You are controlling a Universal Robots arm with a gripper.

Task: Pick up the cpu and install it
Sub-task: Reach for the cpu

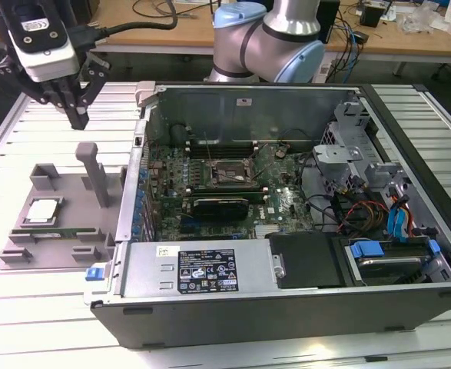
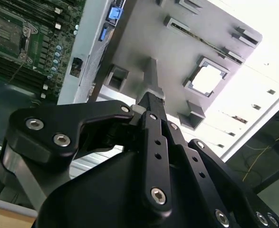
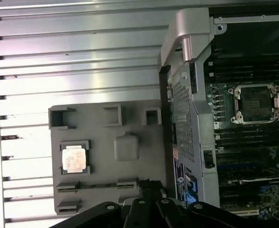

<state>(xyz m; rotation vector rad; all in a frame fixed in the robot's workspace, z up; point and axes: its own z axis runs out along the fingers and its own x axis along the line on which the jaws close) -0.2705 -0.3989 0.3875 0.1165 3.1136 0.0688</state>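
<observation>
The cpu, a small square chip with a silver top, lies flat in a recess of the grey fixture block on the slatted table, at the exterior view's left. My gripper hangs well above the block's far side, its fingers pressed together and holding nothing. In the first wrist view the cpu sits well up and to the left of the fingertips; in the second wrist view the cpu lies beyond the gripper. The motherboard socket sits inside the open computer case, with its frame seen in both wrist views.
A tall grey post rises from the fixture block between the cpu and the case. The case's side wall borders the block. A green memory stick lies in a slot near the cpu. The arm's base stands behind the case.
</observation>
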